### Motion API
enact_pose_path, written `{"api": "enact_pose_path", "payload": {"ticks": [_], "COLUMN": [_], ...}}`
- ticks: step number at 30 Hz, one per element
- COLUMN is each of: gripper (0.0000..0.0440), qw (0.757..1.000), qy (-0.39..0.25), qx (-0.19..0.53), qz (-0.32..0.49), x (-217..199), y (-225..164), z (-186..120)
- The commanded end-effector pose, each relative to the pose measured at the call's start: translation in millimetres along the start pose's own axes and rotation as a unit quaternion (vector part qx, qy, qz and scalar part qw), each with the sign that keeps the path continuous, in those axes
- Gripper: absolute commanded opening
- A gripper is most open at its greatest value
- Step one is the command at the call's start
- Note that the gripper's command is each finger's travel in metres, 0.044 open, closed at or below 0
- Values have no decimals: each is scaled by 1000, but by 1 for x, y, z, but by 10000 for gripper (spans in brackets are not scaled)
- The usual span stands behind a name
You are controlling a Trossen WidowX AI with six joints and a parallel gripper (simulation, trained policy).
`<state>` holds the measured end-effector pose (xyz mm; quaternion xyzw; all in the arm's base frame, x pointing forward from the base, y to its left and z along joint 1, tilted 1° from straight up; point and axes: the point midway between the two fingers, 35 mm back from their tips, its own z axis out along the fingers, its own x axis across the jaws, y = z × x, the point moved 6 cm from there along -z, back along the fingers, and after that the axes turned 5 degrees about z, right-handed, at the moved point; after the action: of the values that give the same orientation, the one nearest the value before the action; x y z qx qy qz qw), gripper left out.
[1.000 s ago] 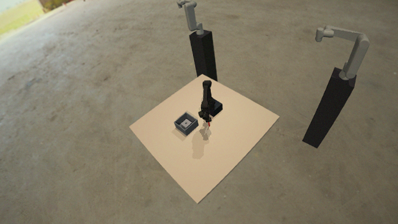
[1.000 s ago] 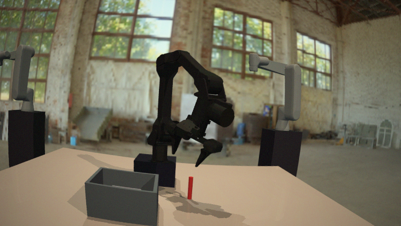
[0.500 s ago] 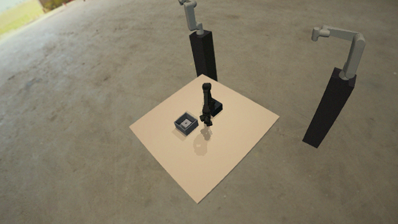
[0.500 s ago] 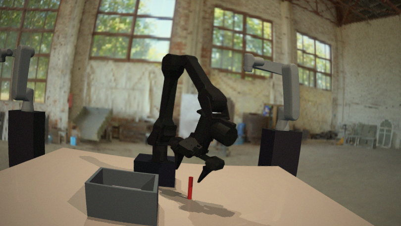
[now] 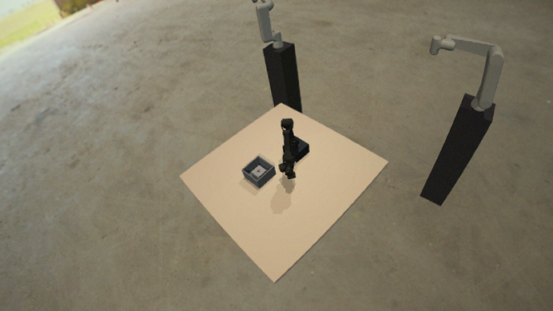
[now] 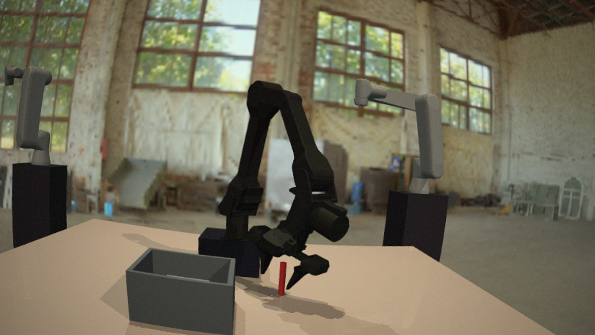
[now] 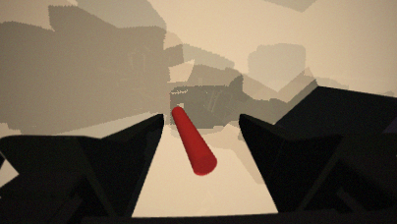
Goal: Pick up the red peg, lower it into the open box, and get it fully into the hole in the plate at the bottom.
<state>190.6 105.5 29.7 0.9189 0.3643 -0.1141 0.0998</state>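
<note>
From the top, one square, smooth, pale tan surface (image 5: pixel 247 211) (image 6: pixel 374 286) (image 7: pixel 344 29) lies on grey, stained concrete. On it stands one square, open box (image 5: pixel 259 180) (image 6: pixel 181 301) with flat, dark grey walls, and inside it lies one light grey plate (image 5: pixel 254 173) with a single small dark hole near its middle. Beside the box is one black jointed arm (image 5: pixel 287 141) (image 6: pixel 297 137) on one dark block (image 5: pixel 303 150) (image 6: pixel 212 245). Two smooth grey arms (image 5: pixel 490 74) (image 6: pixel 429 137) stand on two tall, square-edged black pillars (image 5: pixel 456 155) (image 6: pixel 413 224), well apart from the box.

In the exterior view, one slim, round, plain red peg (image 6: pixel 282 278) (image 7: pixel 194 142) stands upright on the surface, outside the box and near it. The two black jaws (image 6: pixel 275 279) are apart, their pointed tips on either side of the peg. Behind are rough, worn brick walls and four tall, many-paned windows.

In the wrist view, the two dark, wedge-shaped jaws stand apart with the single peg between them, a gap showing on each side; nothing is clamped. The peg's flat round end faces the camera, and overlapping soft-edged shadows cover part of the surface.
</note>
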Motion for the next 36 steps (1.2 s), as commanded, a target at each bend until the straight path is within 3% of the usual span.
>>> {"api": "enact_pose_path", "payload": {"ticks": [1,11,36], "gripper": [258,8,0], "qw": [1000,999,997], "qy": [-13,-52,-36], "qx": [0,10,-67], "qz": [3,-6,26], "x": [-2,-7,-16], "y": [-2,-5,53], "z": [12,24,-70]}}
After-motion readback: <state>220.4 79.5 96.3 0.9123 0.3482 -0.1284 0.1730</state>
